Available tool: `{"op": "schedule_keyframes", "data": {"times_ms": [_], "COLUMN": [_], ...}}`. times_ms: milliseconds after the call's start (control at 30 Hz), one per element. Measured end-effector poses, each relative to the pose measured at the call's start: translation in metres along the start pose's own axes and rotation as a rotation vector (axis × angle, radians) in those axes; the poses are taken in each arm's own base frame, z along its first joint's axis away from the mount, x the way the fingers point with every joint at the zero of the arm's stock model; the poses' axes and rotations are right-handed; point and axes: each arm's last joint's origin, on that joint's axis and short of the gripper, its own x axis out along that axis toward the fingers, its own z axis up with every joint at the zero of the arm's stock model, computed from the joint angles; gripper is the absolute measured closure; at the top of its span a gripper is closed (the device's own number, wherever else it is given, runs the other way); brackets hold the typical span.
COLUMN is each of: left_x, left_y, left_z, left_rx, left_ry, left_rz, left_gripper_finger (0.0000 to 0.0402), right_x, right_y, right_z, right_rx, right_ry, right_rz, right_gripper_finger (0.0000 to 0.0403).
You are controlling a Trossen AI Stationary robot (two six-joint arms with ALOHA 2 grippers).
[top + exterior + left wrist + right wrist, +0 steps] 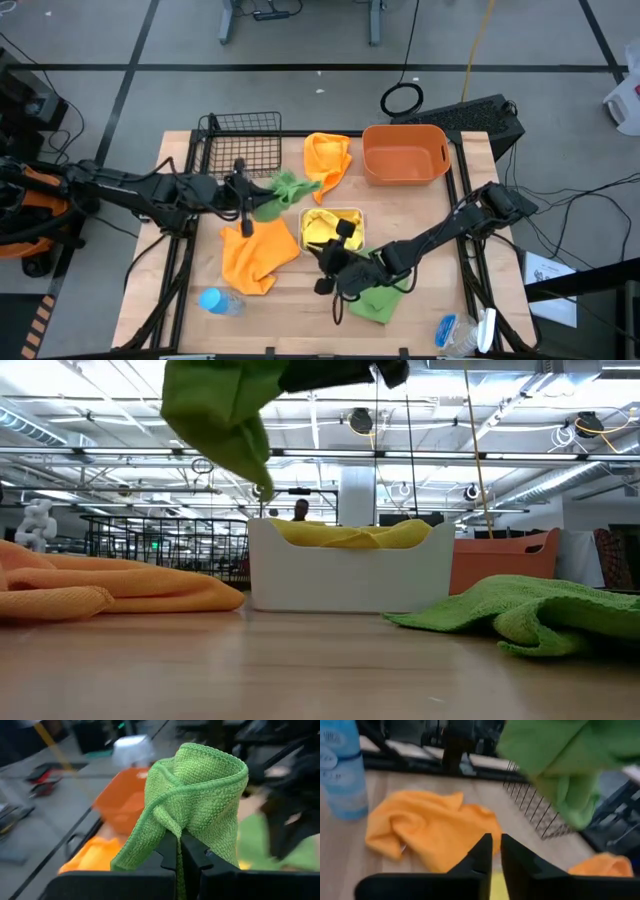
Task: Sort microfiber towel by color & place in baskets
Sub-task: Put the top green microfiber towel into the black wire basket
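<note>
On the wooden table (420, 300), seen from above, the sorting is partly done. Yellow cloths (325, 228) already fill the shallow white tray (357, 215) at the centre. The black wire basket (240, 143) at the far left and the orange tub (405, 154) at the far right both look empty.

The left gripper (243, 205) is clamped shut on a green towel (283, 190), which hangs lifted above the table between the wire basket and the tray. The right gripper (330, 272) is raised just in front of the tray; its fingers look nearly closed with nothing between them, and whether they are parting I cannot tell.

Left to sort: a second green towel (383, 298) lying at the table's near edge under the right arm, a large orange towel (257, 255) at the near left, and another orange towel (328, 158) between the wire basket and the tub.

A blue plastic bottle (218, 301) lies just beside the large orange towel, near enough to be knocked during a pickup. More blue and white packaging (462, 332) rests at the near right corner.
</note>
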Motion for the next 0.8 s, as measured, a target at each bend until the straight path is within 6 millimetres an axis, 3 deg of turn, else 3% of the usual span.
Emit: {"op": "schedule_keyframes", "data": {"times_ms": [233, 533, 667, 800], "left_x": [0.0, 0.004, 0.013, 0.024], "left_y": [-0.007, -0.009, -0.016, -0.023], "left_z": [0.005, 0.007, 0.008, 0.007], "left_rx": [0.006, -0.024, -0.043, -0.05], "left_ry": [-0.054, -0.07, -0.093, -0.093], "left_rz": [-0.086, -0.093, -0.16, -0.2], "left_gripper_finger": [0.0399, 0.0399, 0.0399, 0.0399], "right_x": [0.005, 0.0, 0.012, 0.026], "right_y": [-0.008, -0.006, -0.011, -0.02], "right_z": [0.014, 0.028, 0.026, 0.028], "right_rx": [-0.115, -0.368, -0.465, -0.467], "right_ry": [-0.09, -0.181, -0.161, -0.164], "right_rz": [-0.111, -0.133, -0.22, -0.303], "right_gripper_finger": [0.0272, 0.01, 0.0022, 0.0018]}}
